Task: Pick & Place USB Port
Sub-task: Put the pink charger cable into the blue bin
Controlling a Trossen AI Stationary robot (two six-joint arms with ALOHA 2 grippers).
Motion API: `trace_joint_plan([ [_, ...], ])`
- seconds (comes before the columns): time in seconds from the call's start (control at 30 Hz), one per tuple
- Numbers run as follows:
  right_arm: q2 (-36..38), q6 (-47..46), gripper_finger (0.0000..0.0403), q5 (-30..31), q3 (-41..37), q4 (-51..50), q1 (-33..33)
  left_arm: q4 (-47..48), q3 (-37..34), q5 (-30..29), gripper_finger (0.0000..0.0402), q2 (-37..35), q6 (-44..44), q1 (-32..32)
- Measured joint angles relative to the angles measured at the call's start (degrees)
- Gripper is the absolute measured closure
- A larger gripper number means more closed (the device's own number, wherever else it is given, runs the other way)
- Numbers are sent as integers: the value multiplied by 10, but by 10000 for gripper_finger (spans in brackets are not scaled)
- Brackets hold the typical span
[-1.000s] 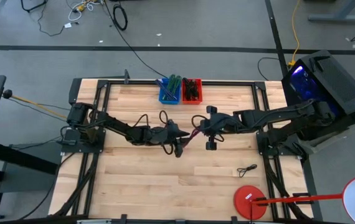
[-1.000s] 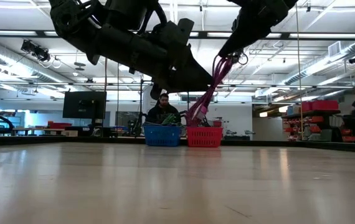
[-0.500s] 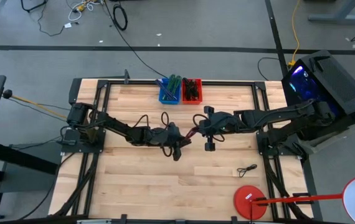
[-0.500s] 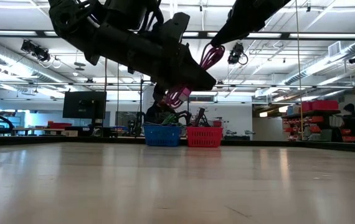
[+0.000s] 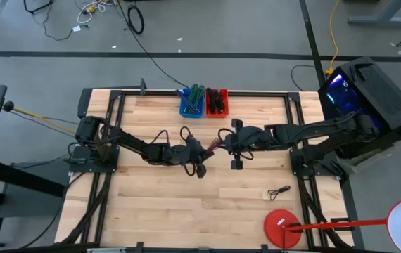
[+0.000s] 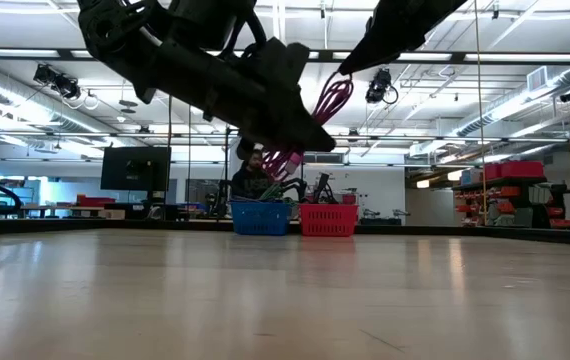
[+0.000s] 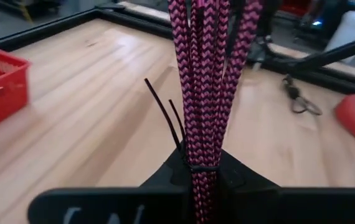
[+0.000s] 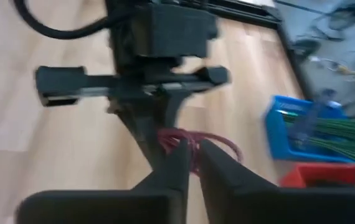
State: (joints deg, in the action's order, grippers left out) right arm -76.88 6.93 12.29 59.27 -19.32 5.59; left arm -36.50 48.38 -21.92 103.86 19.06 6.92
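Pink-and-black braided cable, bundled in a coil, is the task's thing, and it hangs in the air between the two grippers over the middle of the pale wooden tabletop — not resting on it. The left gripper has its two fingers pressed together on the bundle's lower end, so the strands run straight out ahead of those jaws along the fingers' own line. From the right gripper the loops lie just beyond the fingertips; its fingers stand only a sliver apart, and whether they grip any strand I cannot tell.

My judgement: the handover turns on that shared axis — the bundle's length runs roughly from one gripper to the other, and the left arm is plainly the one that has it.

Count: one cable bundle, two grippers, one blue plastic basket and one red plastic basket side by side beyond both jaws at the table's far edge, and one small black cable lying loose well off toward the right arm's side.
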Motion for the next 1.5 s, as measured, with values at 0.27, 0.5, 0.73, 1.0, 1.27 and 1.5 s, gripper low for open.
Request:
trace_joint_plan([
  [0.27,43,12,307,119,0,-35,-24,15,0,-25,384,-5,1,-4],
  [0.5,112,-69,268,109,-1,-105,-40,29,0,-67,384,-13,-6,-27],
  [0.73,117,-151,269,13,-110,-25,1,43,0,-39,384,-64,-58,-123],
  [1.0,96,-233,284,-29,-293,277,75,65,0,65,385,-87,-47,-258],
  [1.27,64,-260,297,-21,-370,459,133,98,0,86,385,-83,24,-340],
  [1.5,50,-227,307,8,-368,501,141,85,0,42,385,-58,43,-348],
])
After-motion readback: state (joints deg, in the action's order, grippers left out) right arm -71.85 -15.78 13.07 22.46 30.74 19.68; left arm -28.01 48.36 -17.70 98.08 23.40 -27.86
